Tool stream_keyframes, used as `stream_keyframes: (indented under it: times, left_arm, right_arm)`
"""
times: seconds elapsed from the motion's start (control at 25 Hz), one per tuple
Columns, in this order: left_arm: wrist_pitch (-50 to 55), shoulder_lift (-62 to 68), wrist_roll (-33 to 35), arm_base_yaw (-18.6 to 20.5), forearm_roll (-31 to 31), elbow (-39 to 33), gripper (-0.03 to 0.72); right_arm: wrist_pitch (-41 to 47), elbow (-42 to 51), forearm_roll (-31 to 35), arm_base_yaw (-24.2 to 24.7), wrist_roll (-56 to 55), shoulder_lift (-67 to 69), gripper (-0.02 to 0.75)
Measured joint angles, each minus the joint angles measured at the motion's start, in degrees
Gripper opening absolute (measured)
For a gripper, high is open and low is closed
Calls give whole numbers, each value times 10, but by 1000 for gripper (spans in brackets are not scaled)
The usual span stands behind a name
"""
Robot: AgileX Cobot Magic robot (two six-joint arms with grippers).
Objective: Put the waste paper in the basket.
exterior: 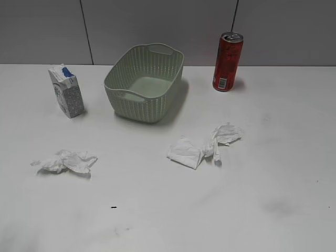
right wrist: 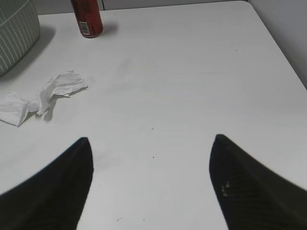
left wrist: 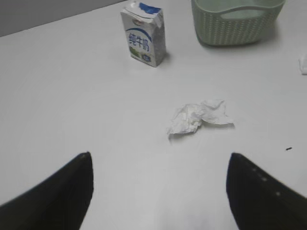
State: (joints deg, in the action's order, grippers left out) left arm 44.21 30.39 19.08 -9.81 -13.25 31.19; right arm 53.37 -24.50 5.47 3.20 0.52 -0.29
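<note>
The pale green basket [exterior: 144,81] stands empty at the back centre of the white table; its near end shows in the left wrist view [left wrist: 237,24]. One crumpled white paper wad [exterior: 67,161] lies at the front left, also in the left wrist view [left wrist: 199,117]. A flatter folded wad [exterior: 185,153] and a twisted wad [exterior: 224,135] lie touching, right of centre, and both show in the right wrist view, twisted [right wrist: 62,86] and flat [right wrist: 13,108]. My left gripper [left wrist: 158,160] is open and empty, short of the left wad. My right gripper [right wrist: 151,143] is open and empty, to the right of the two wads. Neither gripper shows in the exterior view.
An upright white-and-blue carton [exterior: 66,91] stands left of the basket, also in the left wrist view [left wrist: 143,33]. A red can [exterior: 227,61] stands right of the basket, also in the right wrist view [right wrist: 87,17]. The table's right edge [right wrist: 280,43] is well away from my right gripper.
</note>
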Motion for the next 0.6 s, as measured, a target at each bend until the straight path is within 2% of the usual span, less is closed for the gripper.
stream_keyframes:
  times: [0.24, 0.44, 0.6]
  left_arm:
    - [-29, 165, 54, -49, -5, 1, 620]
    - [-54, 269, 67, -86, -4, 11, 614]
    - [-69, 348, 69, -102, 4, 49, 613]
  right_arm:
    - [4, 3, -2, 0, 0, 0, 571]
    - [5, 4, -10, 0, 1, 0, 571]
    - [5, 4, -11, 0, 1, 0, 571]
